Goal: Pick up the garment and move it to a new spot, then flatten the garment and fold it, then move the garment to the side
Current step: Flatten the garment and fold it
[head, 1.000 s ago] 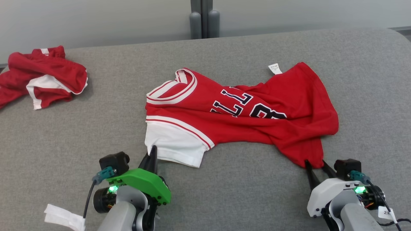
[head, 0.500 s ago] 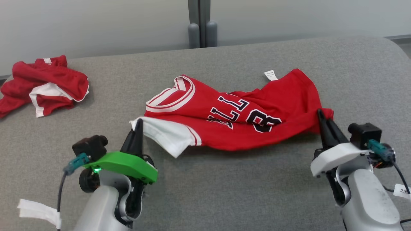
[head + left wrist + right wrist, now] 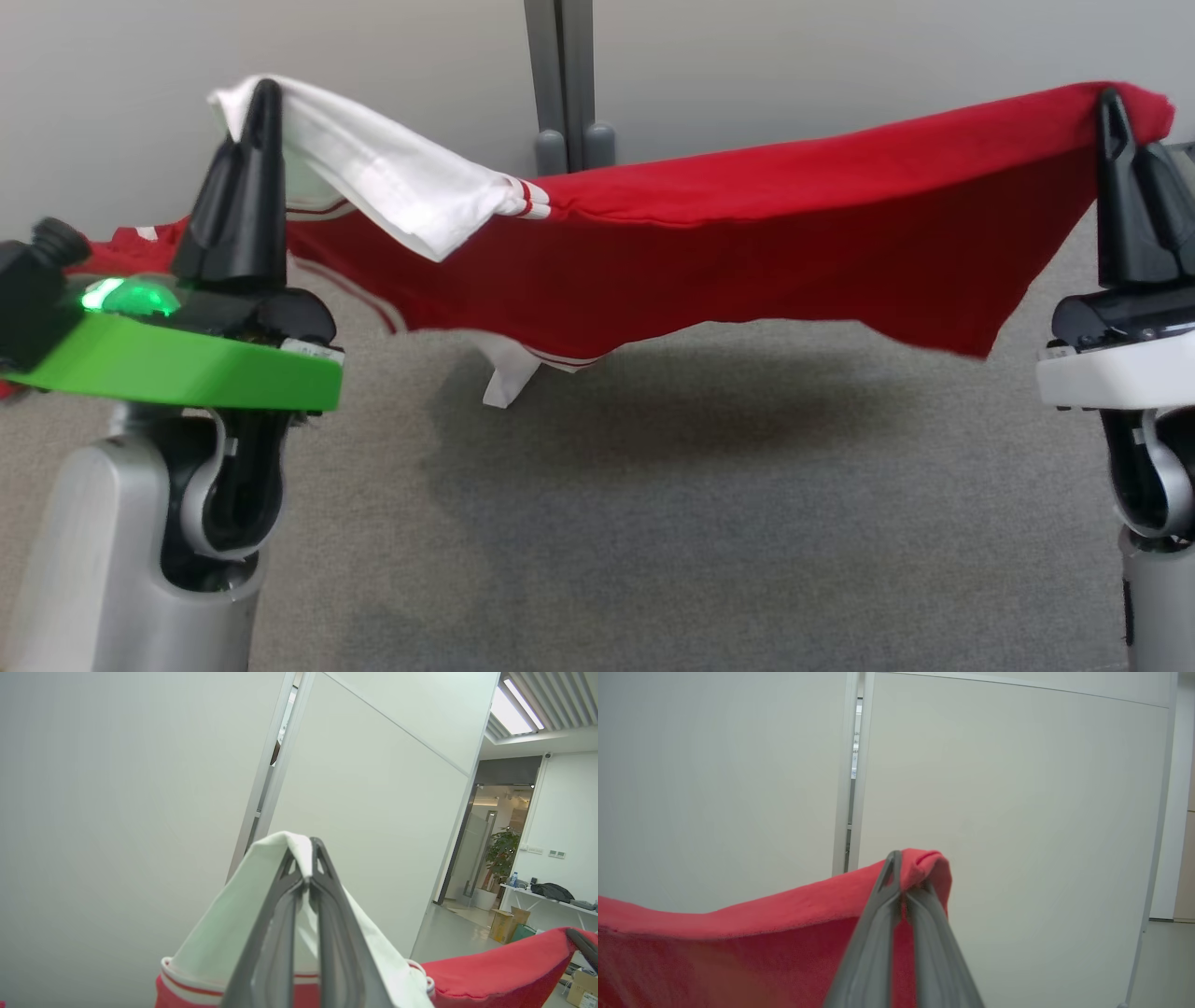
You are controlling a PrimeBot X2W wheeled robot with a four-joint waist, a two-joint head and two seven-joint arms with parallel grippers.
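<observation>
Left gripper (image 3: 264, 93) pinches the white sleeve of the red garment (image 3: 747, 271); right gripper (image 3: 1109, 101) pinches its red hem corner. Garment hangs stretched between the 2, clear of the grey table (image 3: 653, 523).

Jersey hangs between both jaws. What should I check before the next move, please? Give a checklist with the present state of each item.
1. Grip of left jaws on white sleeve: ok, shut on it.
2. Grip of right jaws on red corner: ok, shut on it.
3. Lift of jersey off table: body ok; low sleeve cannot tell.
4. Spread of jersey, taut and flat: not ok, it sags and bunches.
5. Path past other garment: cannot tell, half hidden.
</observation>
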